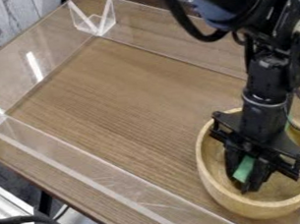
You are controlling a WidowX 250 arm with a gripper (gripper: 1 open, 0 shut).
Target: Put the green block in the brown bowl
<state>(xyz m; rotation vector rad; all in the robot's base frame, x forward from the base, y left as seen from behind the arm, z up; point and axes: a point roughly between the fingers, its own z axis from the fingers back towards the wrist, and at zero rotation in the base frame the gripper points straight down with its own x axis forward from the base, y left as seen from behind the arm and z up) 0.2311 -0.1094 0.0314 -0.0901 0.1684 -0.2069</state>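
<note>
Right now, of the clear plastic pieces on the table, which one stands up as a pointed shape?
The one at the table's far edge; the others are strips lying flat along the wood.

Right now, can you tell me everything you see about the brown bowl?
The bowl is big, round and light tan, and it looks like wood, with a thick, smooth rim. It sits upright near the table's right edge in the picture. The end effector reaches down inside it, with the green block between its fingers. I can't tell whether the block touches the bottom.
</note>
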